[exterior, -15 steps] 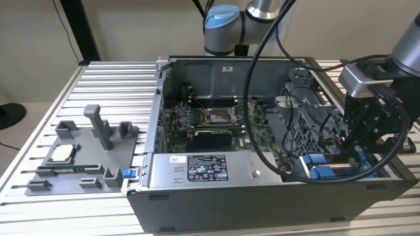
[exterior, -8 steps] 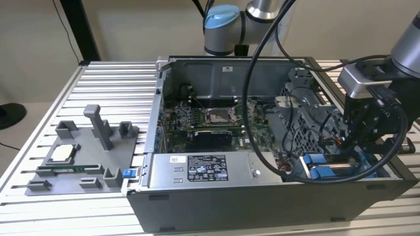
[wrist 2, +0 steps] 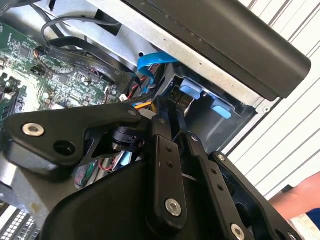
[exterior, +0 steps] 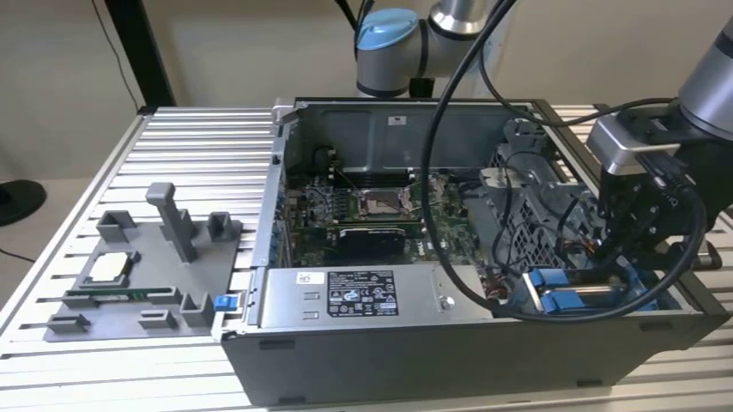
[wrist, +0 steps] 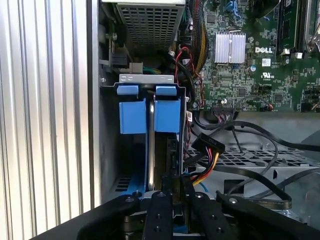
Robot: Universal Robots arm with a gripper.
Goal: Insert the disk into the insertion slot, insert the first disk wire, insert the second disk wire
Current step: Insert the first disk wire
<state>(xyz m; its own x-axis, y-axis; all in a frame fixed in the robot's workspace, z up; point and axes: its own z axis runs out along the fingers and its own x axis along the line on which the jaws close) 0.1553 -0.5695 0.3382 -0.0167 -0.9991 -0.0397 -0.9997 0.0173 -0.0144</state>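
Note:
The disk stands edge-on inside the insertion slot, with the blue carrier tabs on both sides of it. In the exterior view the disk sits in the case's near right corner, under my gripper. My gripper hangs right over the disk's connector end, its fingers close together on a black wire plug. In the second wrist view my gripper holds the same black plug beside the blue tabs. A second plug with yellow and red wires hangs loose beside the bay.
The open computer case lies on a slatted metal table. Inside are the motherboard, a labelled power-supply box and a perforated cage. A grey fixture plate lies on the exterior view's left. A person's hand is near the case.

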